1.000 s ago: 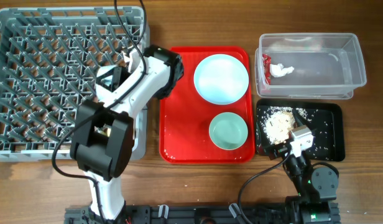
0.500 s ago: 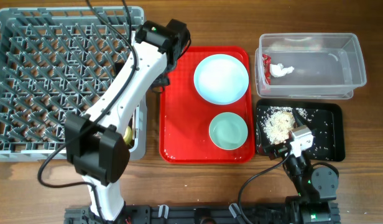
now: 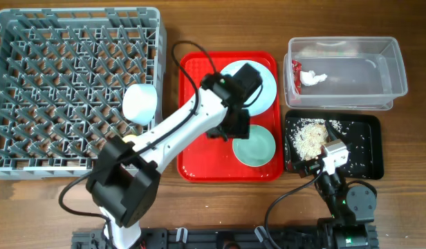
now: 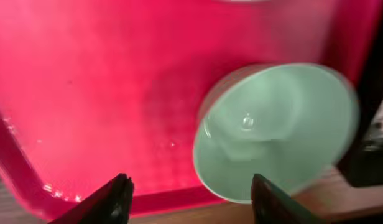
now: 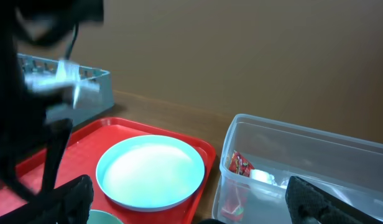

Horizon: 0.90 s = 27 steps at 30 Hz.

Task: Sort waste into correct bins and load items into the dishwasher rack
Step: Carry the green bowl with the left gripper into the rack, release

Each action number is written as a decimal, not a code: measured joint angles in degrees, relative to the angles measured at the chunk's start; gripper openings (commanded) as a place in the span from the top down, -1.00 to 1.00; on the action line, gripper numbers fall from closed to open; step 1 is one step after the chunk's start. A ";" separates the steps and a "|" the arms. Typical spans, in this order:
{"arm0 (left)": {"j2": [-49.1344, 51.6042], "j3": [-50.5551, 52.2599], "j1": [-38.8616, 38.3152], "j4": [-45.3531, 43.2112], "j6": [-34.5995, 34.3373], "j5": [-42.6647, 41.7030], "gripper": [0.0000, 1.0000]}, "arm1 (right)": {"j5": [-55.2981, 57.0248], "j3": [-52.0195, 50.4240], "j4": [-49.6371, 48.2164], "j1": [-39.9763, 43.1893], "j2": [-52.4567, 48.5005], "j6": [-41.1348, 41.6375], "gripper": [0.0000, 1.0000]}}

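Rack occupies the left of the tabletop and carries one pale bowl, apparently inverted, near its right edge. The left arm reaches across the red serving tray. The left jaws stand apart and empty, poised over the second bowl, which sits upright on that tray, beside the blue plate on the robot's side. The wrapper lies inside the clear tub. The food scraps lie in the black tray. The right jaws stand apart and empty, near the black tray's front edge.
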<state>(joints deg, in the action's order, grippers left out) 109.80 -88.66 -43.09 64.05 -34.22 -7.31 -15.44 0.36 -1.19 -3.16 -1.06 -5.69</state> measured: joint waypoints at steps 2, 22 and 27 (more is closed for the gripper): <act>0.02 4.92 0.00 -4.59 0.90 -0.74 0.14 | 0.00 0.00 -0.02 0.00 0.00 0.00 -1.00; -13.09 -15.89 14.10 32.54 -0.83 41.24 0.92 | 0.00 0.00 0.02 0.00 0.00 0.00 -0.99; -13.11 -14.08 24.06 32.37 0.07 54.62 0.92 | 0.00 0.00 0.02 0.00 0.00 0.00 -0.99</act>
<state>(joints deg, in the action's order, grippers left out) 96.68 -102.74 -19.03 96.42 -34.15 47.31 -15.44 0.36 -1.17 -3.16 -1.06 -5.69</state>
